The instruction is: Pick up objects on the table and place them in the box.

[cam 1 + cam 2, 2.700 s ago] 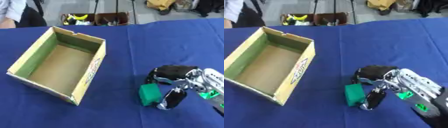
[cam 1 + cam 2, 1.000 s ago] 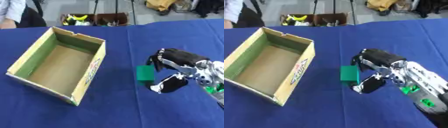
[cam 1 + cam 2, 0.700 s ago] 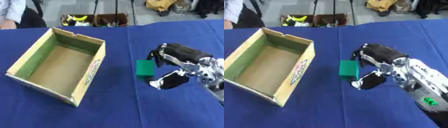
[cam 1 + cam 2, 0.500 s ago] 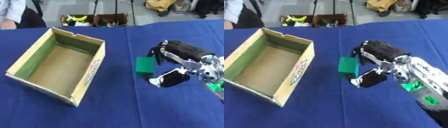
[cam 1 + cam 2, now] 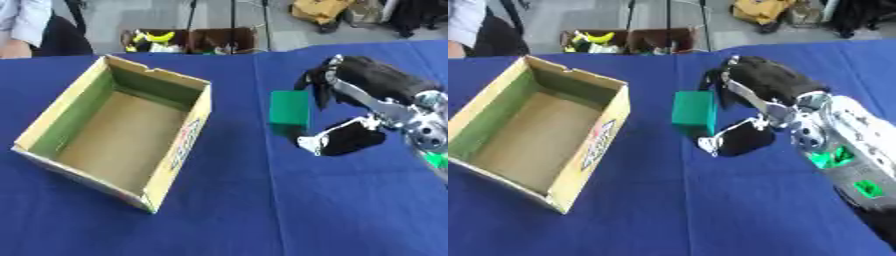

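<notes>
my right hand (image 5: pixel 367 107) has its fingers and thumb curled round the green block (image 5: pixel 289 107), which hangs above the blue table (image 5: pixel 245 210), just to the right of the open cardboard box (image 5: pixel 114 130) and clear of its rim.

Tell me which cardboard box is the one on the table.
The large open, empty cardboard box on the blue table; the smaller boxes holding objects sit on the floor beyond.
</notes>
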Robot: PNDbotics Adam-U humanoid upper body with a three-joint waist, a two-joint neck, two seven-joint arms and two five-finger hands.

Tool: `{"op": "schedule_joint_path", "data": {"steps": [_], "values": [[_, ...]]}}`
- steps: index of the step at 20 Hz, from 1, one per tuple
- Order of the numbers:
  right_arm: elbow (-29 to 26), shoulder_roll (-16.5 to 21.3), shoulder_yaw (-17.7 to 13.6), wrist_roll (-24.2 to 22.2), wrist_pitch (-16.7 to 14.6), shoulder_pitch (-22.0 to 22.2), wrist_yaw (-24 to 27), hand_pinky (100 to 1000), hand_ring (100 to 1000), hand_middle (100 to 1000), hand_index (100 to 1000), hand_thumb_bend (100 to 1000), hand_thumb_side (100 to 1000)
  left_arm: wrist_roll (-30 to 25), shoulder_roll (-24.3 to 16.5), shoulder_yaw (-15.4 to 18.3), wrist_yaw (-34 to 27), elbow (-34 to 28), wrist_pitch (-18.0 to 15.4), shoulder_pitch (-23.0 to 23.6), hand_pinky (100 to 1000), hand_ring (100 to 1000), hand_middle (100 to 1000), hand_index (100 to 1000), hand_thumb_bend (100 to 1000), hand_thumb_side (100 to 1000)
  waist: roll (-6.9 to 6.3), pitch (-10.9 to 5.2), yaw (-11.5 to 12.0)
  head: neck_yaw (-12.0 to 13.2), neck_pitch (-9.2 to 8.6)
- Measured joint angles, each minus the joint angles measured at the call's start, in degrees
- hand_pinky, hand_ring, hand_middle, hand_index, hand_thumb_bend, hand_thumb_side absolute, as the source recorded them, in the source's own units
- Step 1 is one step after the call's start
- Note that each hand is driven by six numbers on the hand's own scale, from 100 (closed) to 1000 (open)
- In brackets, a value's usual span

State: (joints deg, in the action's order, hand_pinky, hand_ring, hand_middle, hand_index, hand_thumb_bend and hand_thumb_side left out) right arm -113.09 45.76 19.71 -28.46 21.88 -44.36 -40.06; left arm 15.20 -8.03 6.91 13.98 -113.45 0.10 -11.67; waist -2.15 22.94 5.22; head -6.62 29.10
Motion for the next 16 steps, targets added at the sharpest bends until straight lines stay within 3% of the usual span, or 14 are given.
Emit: {"op": "schedule_joint_path", "data": {"steps": [1, 7, 16], "values": [[-0.08, -0.24, -0.19, 0.16, 0.1, -0.61, 0.0, 489, 555, 392, 510, 100, 370, -0.01, 0.0, 0.0, 0.0, 0.0, 0.01, 0.0, 247, 583, 622, 828, 149, 919, 0.09, -0.01, 0.13, -0.01, 0.0], [0.44, -2.58, -0.66, 0.83, 0.75, -4.66, 0.57, 488, 553, 383, 502, 100, 367, -0.13, 0.0, 0.0, 0.0, 0.0, 0.12, 0.03, 247, 583, 622, 828, 149, 918, 0.71, -0.18, 1.15, -0.23, 0.04], [5.43, -7.4, -0.65, 1.15, 1.03, -9.77, 0.9, 490, 553, 377, 500, 100, 367, -0.27, -0.01, -0.03, 0.0, 0.0, 0.2, 0.05, 247, 583, 622, 828, 150, 918, 1.23, -0.36, 2.05, -0.85, 0.07]]}}
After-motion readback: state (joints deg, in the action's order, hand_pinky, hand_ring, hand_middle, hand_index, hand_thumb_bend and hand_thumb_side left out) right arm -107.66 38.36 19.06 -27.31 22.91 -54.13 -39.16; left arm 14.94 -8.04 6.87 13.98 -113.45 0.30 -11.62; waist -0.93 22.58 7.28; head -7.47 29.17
